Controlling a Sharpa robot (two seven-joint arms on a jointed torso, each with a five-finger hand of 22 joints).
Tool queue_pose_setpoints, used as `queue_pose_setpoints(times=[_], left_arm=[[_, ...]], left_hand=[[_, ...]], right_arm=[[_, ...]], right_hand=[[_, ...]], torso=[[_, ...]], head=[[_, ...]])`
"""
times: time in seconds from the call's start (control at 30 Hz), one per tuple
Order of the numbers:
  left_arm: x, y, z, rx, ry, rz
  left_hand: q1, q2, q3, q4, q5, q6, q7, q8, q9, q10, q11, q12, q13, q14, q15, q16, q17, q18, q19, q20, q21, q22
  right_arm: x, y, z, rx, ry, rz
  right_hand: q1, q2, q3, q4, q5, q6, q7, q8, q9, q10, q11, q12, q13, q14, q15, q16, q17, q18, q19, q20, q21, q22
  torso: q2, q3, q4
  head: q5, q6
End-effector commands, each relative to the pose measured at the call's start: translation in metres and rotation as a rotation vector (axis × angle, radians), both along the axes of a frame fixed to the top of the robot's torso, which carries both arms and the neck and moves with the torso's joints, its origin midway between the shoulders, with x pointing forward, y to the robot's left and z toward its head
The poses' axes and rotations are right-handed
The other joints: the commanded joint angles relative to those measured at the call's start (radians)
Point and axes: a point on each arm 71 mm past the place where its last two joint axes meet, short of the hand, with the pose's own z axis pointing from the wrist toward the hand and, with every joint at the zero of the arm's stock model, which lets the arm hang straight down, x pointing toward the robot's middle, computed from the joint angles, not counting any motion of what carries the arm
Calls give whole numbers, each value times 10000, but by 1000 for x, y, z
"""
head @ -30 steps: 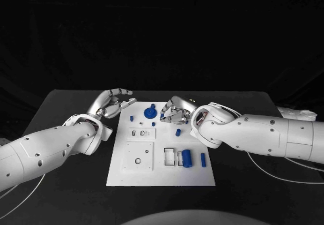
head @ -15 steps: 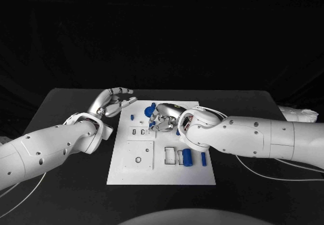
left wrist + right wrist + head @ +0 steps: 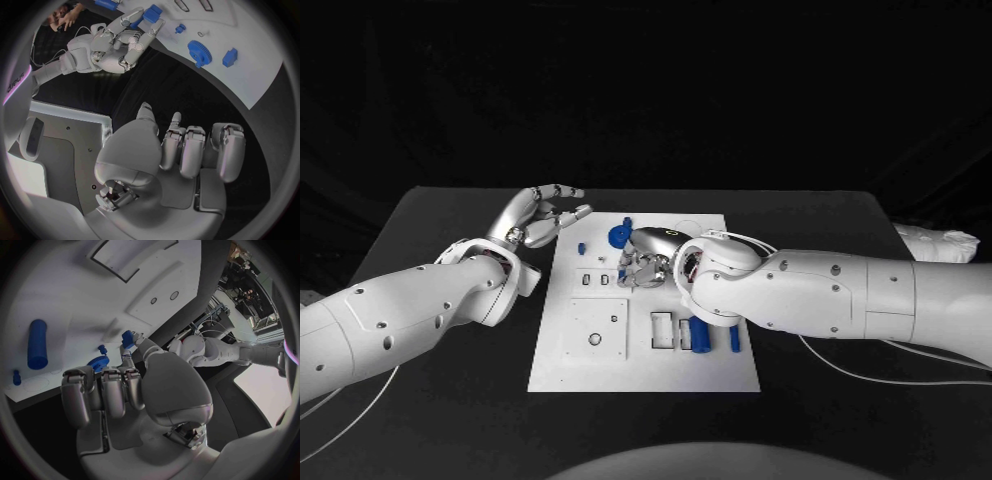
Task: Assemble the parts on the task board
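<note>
Right now the white task board (image 3: pixel 643 335) lies in the middle of the black table (image 3: pixel 430 225), and its recesses are where the action is. Near the front, beside the empty rectangular pockets lies a fat blue cylinder (image 3: pixel 700 337), with a slimmer blue pin (image 3: pixel 734 339) just beside it on the side of the right arm. A blue gear (image 3: pixel 619 235) sits at the far end of the board, a small blue block (image 3: pixel 581 249) near it towards the board's left edge.

Over the middle of the board hangs the right hand (image 3: pixel 651 262), palm down with fingers curled downward; whether it has hold of a part I cannot tell, since the hand itself hides what is under it. Its own arm also covers the board's right-hand edge.

Off the board's far left corner hovers the left hand (image 3: pixel 542 219), holding nothing, fingers loosely bent and apart, above bare table.
</note>
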Motion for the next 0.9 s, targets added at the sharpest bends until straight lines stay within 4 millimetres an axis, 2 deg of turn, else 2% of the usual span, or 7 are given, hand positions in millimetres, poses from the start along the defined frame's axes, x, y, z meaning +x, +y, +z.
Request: queue_pose_setpoints(times=[0.03,0.4,0.53,0.9], left_arm=[[-1,-3,1,-30,-54,-169],[-1,0,1,-10,-55,-110],[0,0,1,-10,-61,-104],[0,0,1,-7,-61,-98]], left_hand=[[49,15,-46,-17,45,56,246,-26,-6,1056,-74,25,2633,1023,-80,25,2630,-16,760,-69,-33,2456],[49,15,-46,-17,45,56,246,-26,-6,1056,-74,25,2633,1023,-80,25,2630,-16,760,-69,-33,2456],[69,25,-64,-15,52,75,244,-50,-5,1056,-76,25,2633,1023,-83,25,2630,-15,755,-73,-34,2453],[69,25,-64,-15,52,75,244,-50,-5,1056,-76,25,2633,1023,-83,25,2630,-15,755,-73,-34,2453]], right_arm=[[0,1,-3,-443,-259,-12],[1,2,-4,-303,-340,-27],[3,1,-5,-328,-291,-93],[5,-1,-7,-314,-189,-156]], right_hand=[[30,-19,-28,-33,-36,-32,13,2,13,1032,86,39,2633,1061,76,41,2635,-67,1047,61,45,2632],[44,-20,-17,-46,-33,-54,30,-19,2,1032,99,39,2633,1061,82,41,2635,-67,1047,76,45,2632],[45,-23,-6,-50,-39,-134,53,-65,-30,1032,121,39,2633,1061,94,41,2635,-67,1047,98,45,2632],[60,-97,-2,-90,-66,-391,100,-109,-126,1032,168,39,2633,1061,136,41,2635,-67,1047,160,45,2632]], torso=[[1,-6,11],[-8,-13,-17],[2,-9,5],[-15,-5,-5]], head=[[-11,-3],[2,-90],[-29,-87],[-47,-95]])
